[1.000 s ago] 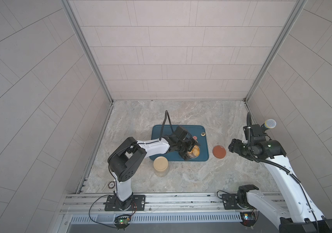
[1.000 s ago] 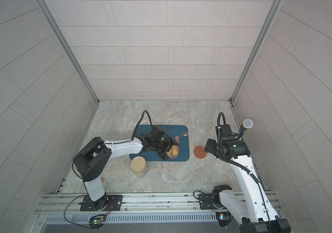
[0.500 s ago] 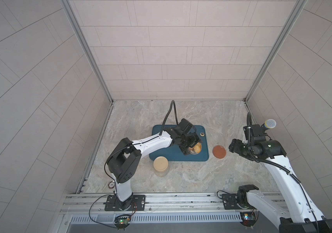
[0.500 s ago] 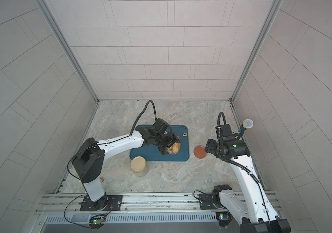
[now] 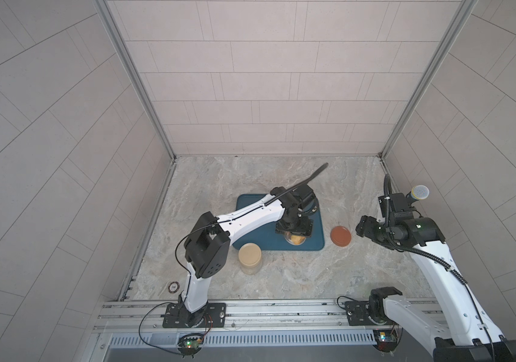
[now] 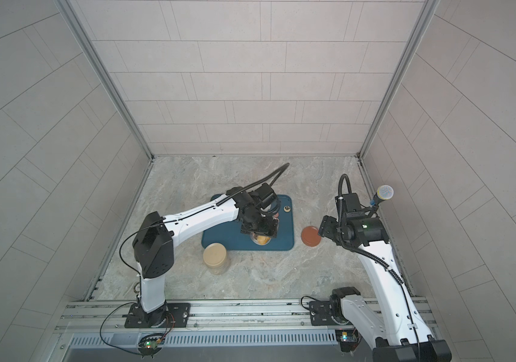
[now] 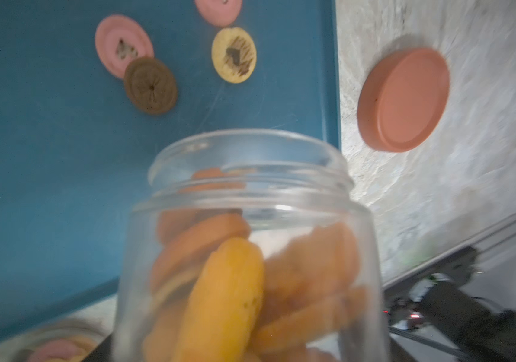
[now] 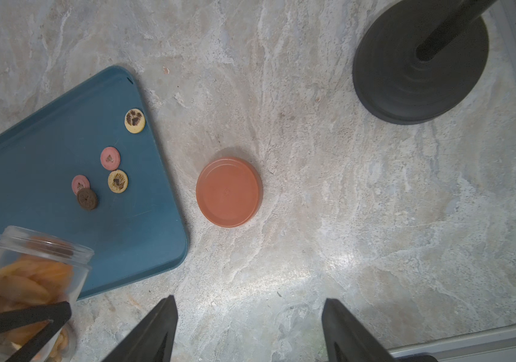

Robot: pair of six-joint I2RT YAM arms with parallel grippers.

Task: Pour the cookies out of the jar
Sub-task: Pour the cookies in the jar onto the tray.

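My left gripper (image 5: 294,231) is shut on a clear, lidless jar (image 7: 250,219), held tilted over the front right part of the blue tray (image 5: 250,203). In the right wrist view its black fingers (image 8: 30,316) clamp the jar (image 8: 30,266), whose mouth points towards the tray's middle. Golden-orange cookies (image 7: 228,297) fill the jar. Several cookies, pink, brown and pale, lie on the tray (image 8: 118,181). My right gripper (image 8: 247,332) hangs open above bare table, right of the tray, holding nothing.
An orange lid (image 5: 340,236) lies on the marble table between the tray and my right gripper. A second jar with a beige lid (image 5: 250,255) stands in front of the tray. A microphone stand's black base (image 8: 419,69) sits at the far right.
The left wrist has swung up and over the jar, tipping it more steeply above the same part of the tray. The right arm has not moved.
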